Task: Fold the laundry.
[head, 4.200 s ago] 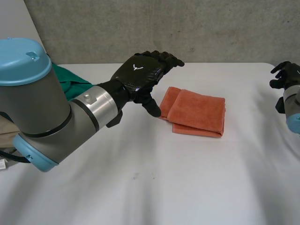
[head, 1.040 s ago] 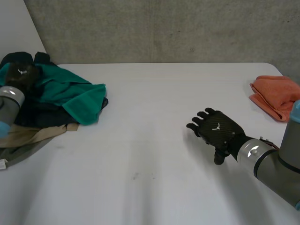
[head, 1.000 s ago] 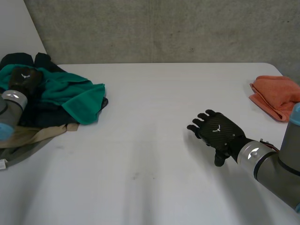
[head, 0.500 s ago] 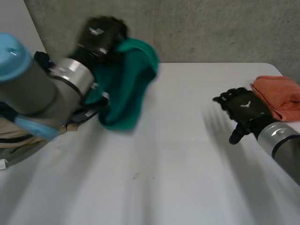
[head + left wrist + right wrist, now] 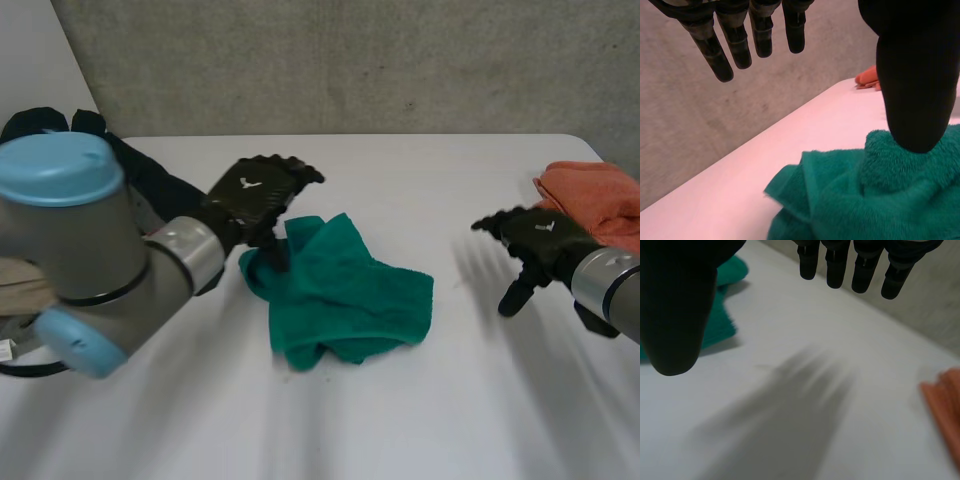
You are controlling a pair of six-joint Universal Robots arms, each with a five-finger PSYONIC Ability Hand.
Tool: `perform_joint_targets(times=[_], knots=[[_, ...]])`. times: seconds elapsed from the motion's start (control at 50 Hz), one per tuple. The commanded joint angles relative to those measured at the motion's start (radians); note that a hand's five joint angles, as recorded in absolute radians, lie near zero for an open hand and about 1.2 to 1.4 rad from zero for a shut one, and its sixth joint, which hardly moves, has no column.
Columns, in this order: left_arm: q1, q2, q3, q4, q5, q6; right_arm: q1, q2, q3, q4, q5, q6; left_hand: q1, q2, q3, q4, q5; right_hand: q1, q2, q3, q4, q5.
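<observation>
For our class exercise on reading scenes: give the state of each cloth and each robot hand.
green towel: crumpled on the table
orange towel: folded, near the table's edge
dark clothes: heaped, unfolded
left hand: open, thumb at the green towel
right hand: open, empty

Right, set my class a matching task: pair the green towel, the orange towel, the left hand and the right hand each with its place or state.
Things:
1. green towel
2. orange towel
3. left hand
4. right hand

Places or states:
A. lying at the right edge of the table
B. open, fingers straight, over bare table
C. crumpled, in the middle of the table
D. open, thumb over the green towel

Pairs: 1-C, 2-A, 3-D, 4-B.
</observation>
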Motion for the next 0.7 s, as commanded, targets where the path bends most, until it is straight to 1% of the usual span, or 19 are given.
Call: perform_joint_targets(times=[0.02,0.1,0.2,0.24,0.34,0.42,0.5,0.54,0.58,0.6,0.66,0.68,0.7], knots=[[0.070,0.089,-0.161,-0.003,0.008,0.003,0.062,0.040,0.017,0.046,-0.026,0.107,0.033,0.033,0.028,0.039,0.045,0.052,0.063,0.063,0.061,0.054],[0.073,0.083,-0.215,-0.001,0.020,0.008,0.099,0.046,0.053,-0.038,-0.058,0.112,0.136,0.136,0.131,0.142,0.148,0.104,0.116,0.116,0.114,0.107],[0.082,0.068,-0.233,-0.004,0.058,0.006,0.144,0.101,0.074,-0.124,-0.052,0.112,0.142,0.142,0.137,0.148,0.154,0.151,0.163,0.163,0.161,0.154],[0.070,0.051,-0.247,-0.009,0.084,0.006,0.173,0.116,0.077,-0.149,-0.051,0.107,0.142,0.142,0.137,0.148,0.154,0.157,0.169,0.169,0.167,0.160],[0.038,0.048,-0.285,-0.003,0.095,-0.004,0.220,0.155,0.082,-0.237,-0.016,0.107,0.145,0.145,0.140,0.151,0.157,0.245,0.257,0.257,0.255,0.248],[-0.011,0.056,-0.295,0.000,0.089,-0.006,0.234,0.175,0.077,-0.273,0.021,0.107,0.145,0.145,0.140,0.151,0.157,0.254,0.266,0.266,0.264,0.257],[-0.056,0.059,-0.295,0.000,0.057,-0.007,0.245,0.170,0.074,-0.273,0.044,0.107,0.148,0.148,0.143,0.154,0.160,0.254,0.266,0.266,0.264,0.257],[-0.089,0.048,-0.289,0.006,0.014,-0.007,0.246,0.165,0.077,-0.273,0.046,0.107,0.148,0.148,0.143,0.154,0.160,0.251,0.263,0.263,0.261,0.254],[-0.105,0.042,-0.281,0.014,-0.015,-0.006,0.246,0.162,0.083,-0.271,0.044,0.109,0.148,0.148,0.143,0.154,0.160,0.251,0.263,0.263,0.261,0.254],[-0.117,0.033,-0.273,0.031,-0.049,-0.004,0.246,0.162,0.085,-0.271,0.044,0.109,0.154,0.154,0.149,0.160,0.166,0.251,0.263,0.263,0.261,0.254],[-0.125,0.004,-0.256,0.068,-0.100,0.005,0.246,0.161,0.097,-0.270,0.044,0.109,0.177,0.177,0.172,0.183,0.189,0.251,0.263,0.263,0.261,0.254],[-0.128,-0.018,-0.238,0.089,-0.132,0.006,0.246,0.159,0.103,-0.270,0.043,0.109,0.206,0.206,0.201,0.212,0.218,0.251,0.263,0.263,0.261,0.254],[-0.128,-0.024,-0.230,0.095,-0.138,0.006,0.245,0.153,0.116,-0.271,0.043,0.107,0.227,0.227,0.222,0.233,0.239,0.251,0.263,0.263,0.261,0.254]])
